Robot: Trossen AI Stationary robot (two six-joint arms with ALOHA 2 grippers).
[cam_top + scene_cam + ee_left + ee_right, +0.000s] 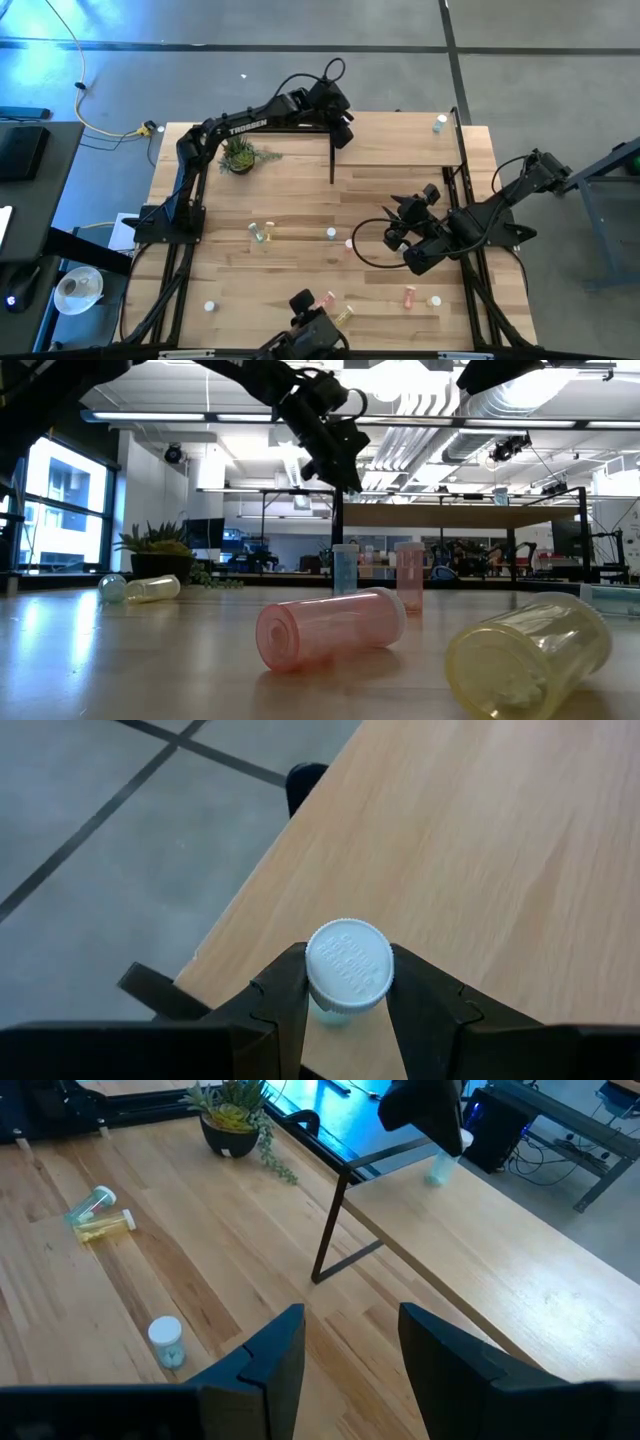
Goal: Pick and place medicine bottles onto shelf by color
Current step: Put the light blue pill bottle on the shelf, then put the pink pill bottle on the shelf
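low view puts a fallen pink bottle [330, 630] and a yellow bottle [527, 652] nearest, the potted plant [155, 550] behind. farther off, the left gripper [343, 1005] is clamped on a teal bottle [348, 965] over the shelf [400, 140] corner. the right wrist view shows the right gripper [350, 1355] fingers apart above the table [150, 1270].

Left tool [348, 1010] extended, fingers clamped on a capped bottle [348, 965]; right tool [350, 1350] idle, fingers apart.

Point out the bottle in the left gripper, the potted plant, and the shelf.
bottle [348, 964]: left wrist view, on its white cap, between the fingers.
potted plant [240, 155]: high view, on the leaves.
shelf [400, 140]: high view, on bare board.
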